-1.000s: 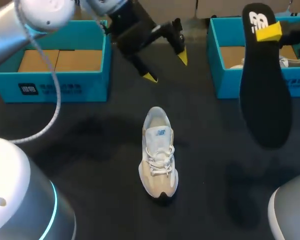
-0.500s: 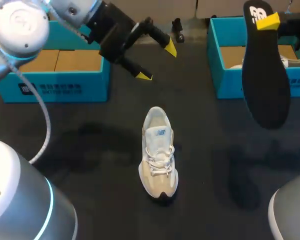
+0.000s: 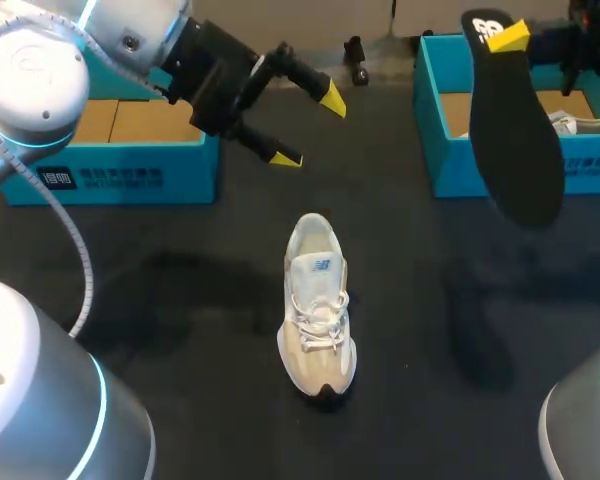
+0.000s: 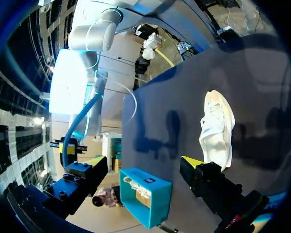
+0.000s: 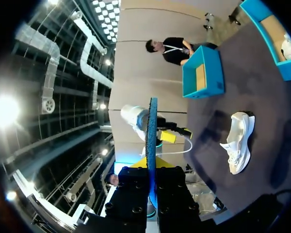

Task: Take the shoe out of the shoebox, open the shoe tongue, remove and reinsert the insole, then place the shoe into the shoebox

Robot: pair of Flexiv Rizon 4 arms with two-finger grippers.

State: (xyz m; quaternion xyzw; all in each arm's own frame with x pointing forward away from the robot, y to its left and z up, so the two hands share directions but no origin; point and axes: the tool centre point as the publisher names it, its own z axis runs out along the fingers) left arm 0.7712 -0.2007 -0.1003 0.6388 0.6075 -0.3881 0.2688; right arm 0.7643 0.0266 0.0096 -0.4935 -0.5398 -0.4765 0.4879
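A white and beige shoe (image 3: 317, 305) stands on the dark table (image 3: 180, 300) at the middle, toe towards the robot. It also shows in the left wrist view (image 4: 216, 128) and the right wrist view (image 5: 237, 141). My right gripper (image 3: 507, 35) is shut on the heel end of a black insole (image 3: 515, 130), which hangs above the right shoebox (image 3: 438, 150); the insole shows edge-on (image 5: 152, 131) between the fingers. My left gripper (image 3: 308, 128) hovers open behind the shoe, beside the left shoebox (image 3: 110, 170), nothing between its fingers (image 4: 190, 164).
Both teal shoeboxes stand along the table's far edge. The right one holds a second white shoe (image 3: 580, 122); the left one shows a bare cardboard floor. A small black object (image 3: 355, 60) stands between the boxes at the back edge.
The left arm has drawn back to the left, its open gripper shifting away from the middle. The right gripper has carried the insole a little left and farther back over the right box.
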